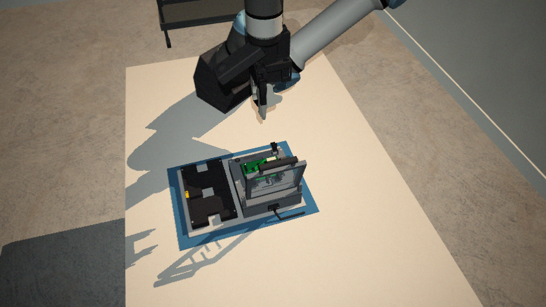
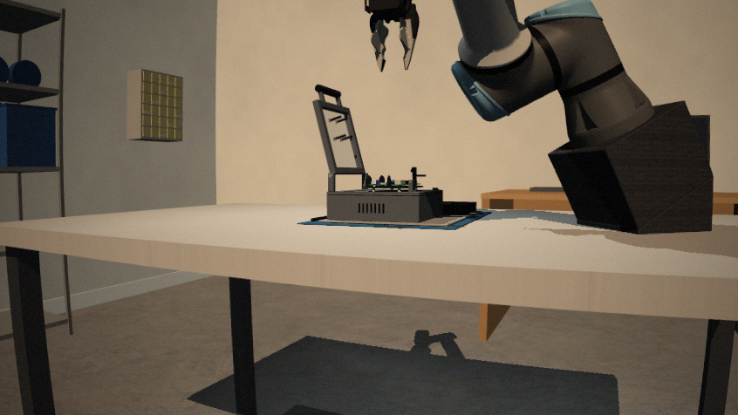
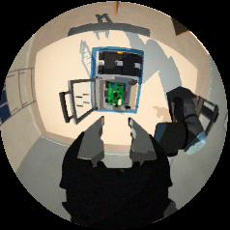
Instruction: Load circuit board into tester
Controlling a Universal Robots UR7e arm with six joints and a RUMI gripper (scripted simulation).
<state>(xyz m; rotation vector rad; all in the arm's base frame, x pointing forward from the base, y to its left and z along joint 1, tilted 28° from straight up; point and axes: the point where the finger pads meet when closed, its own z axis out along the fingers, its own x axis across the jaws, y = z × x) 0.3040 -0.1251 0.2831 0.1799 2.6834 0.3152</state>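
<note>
The green circuit board [image 1: 253, 166] lies in the grey tester [image 1: 267, 187]; its white connector [image 1: 270, 158] is at the end near the lone black post [image 1: 273, 146]. The tester's lid [image 1: 273, 179] stands open and nearly upright, with its black handle [image 1: 278, 162] on top; it also shows in the side view [image 2: 338, 136]. The black tray [image 1: 206, 192] beside the tester is empty. My gripper [image 2: 393, 64] hangs high above the table, behind the tester and toward the arm's base, fingers partly apart with nothing between them. In the wrist view [image 3: 116, 132] the board [image 3: 115, 93] is far below.
Tester and tray sit on a grey plate on a blue mat [image 1: 244, 191] at the middle of the table. The arm's black base [image 1: 217, 80] stands at the table's far end. A shelf unit [image 2: 28, 103] stands off to the left.
</note>
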